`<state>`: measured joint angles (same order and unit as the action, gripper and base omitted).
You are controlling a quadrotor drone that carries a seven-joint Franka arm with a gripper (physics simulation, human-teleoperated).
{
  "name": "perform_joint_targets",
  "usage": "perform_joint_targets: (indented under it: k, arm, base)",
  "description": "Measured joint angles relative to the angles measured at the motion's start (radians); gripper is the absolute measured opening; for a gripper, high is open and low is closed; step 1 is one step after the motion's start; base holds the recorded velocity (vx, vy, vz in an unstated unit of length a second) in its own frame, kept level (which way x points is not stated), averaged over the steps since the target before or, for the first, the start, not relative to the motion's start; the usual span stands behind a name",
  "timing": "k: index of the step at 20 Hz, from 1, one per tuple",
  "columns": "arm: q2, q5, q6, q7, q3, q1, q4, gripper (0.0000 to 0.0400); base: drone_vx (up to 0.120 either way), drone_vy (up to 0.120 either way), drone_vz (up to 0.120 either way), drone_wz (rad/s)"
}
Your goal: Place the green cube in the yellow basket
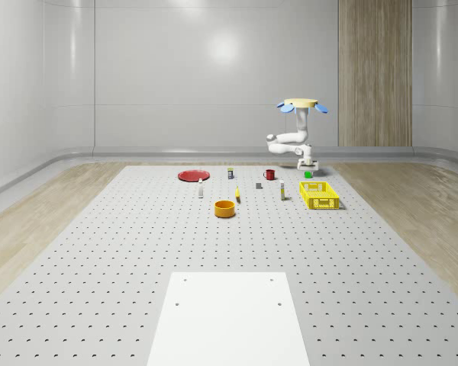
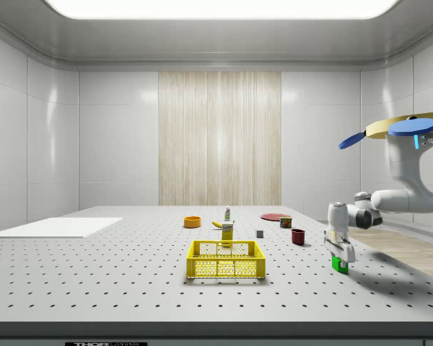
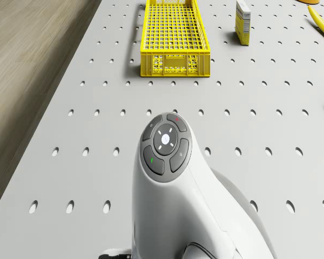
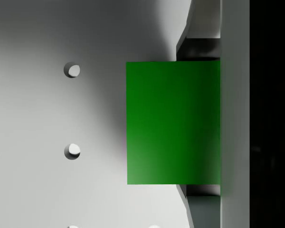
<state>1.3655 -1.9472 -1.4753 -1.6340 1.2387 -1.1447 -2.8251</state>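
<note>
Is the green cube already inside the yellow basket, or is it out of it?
Out. The green cube sits under the gripper, apart from the yellow basket, to the side view's right.

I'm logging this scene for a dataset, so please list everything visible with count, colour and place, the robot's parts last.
table: one, grey, perforated, bears everything
white sheet: one, at the near edge in the whole-scene view
basket: one, yellow, empty, beside the cube
green cube: one, at the tool
bowl: one, orange
plate: one, red
mug: one, dark red
banana: one, yellow
small box: one, yellow-white, near basket
small grey block: one
drone: hovers near the cube
arm: white
tool: down at the cube
</note>
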Motion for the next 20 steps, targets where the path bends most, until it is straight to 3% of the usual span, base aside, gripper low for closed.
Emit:
perform_joint_targets:
  k: [4,15,20]
  arm:
    - [0.004,0.048,0.013,-0.005,0.048,-0.003,-0.01,0.0255]
    - [0.033,0.138,0.009,-0.042,0.131,-0.016,-0.02,0.0251]
    - [0.05,0.151,-0.005,-0.042,0.139,-0.02,-0.02,0.0251]
  base:
    - [0.0,0.0,0.05,0.0]
    - [0.12,0.0,0.12,0.0]
    - [0.12,0.0,0.032,0.0]
